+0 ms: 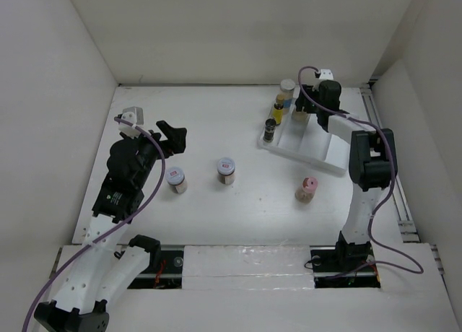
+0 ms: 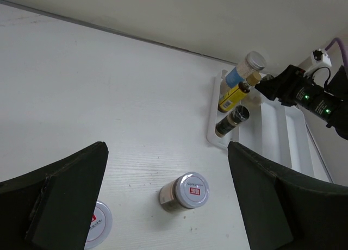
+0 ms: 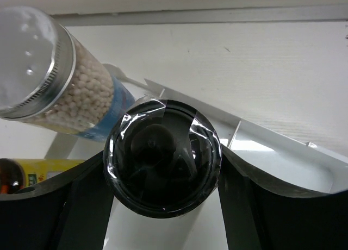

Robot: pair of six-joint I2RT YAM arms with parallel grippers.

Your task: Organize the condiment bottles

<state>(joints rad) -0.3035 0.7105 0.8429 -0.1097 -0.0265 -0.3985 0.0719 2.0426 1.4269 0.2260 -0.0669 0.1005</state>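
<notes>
The left gripper (image 1: 172,137) hangs wide open and empty. Both white-lidded jars lie on its near side: one (image 1: 176,178) close below it toward the arm bases, the other (image 1: 227,169) further right. Both stand upright, so their long axes are vertical, and the left arm is plainly the nearer one. In the left wrist view the right-hand jar shows between the spread fingers, while the other is partly hidden behind the left finger.

Further right, the pink-capped bottle (image 1: 307,190) stands alone, closer to the right arm. Behind it is the white rack (image 1: 317,150), with the dark shaker (image 1: 269,130), slim yellow bottle (image 1: 279,110) and grey-lidded jar (image 1: 288,89) lined up along its left side.

The right gripper (image 1: 302,108) is clamped on the black-lidded jar (image 3: 162,157), just beside the grey-lidded one. The lid hides its base, so it is probably over the rack but I cannot tell whether it is seated.
</notes>
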